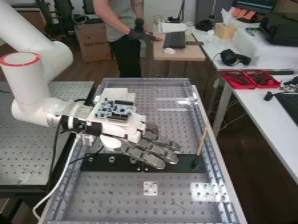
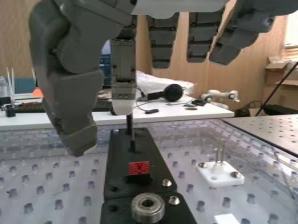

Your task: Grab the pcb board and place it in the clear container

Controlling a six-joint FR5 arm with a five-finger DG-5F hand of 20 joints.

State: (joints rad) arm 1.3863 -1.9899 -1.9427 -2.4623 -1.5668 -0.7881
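Nearby, black bar [image 2: 120,152], white block [image 2: 217,178]

You can't read any text, label, brand, number or sign in either of the 2 views. The marks on the small red board [image 2: 139,168] and the detail on the blue-and-white circuit board [image 1: 114,110] are too small for you to make out as lettering.

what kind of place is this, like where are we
Most likely a robotics lab or workshop: a white robot arm with a dark grey hand reaches over a bench dotted with rows of holes, and red trays sit on a side table.
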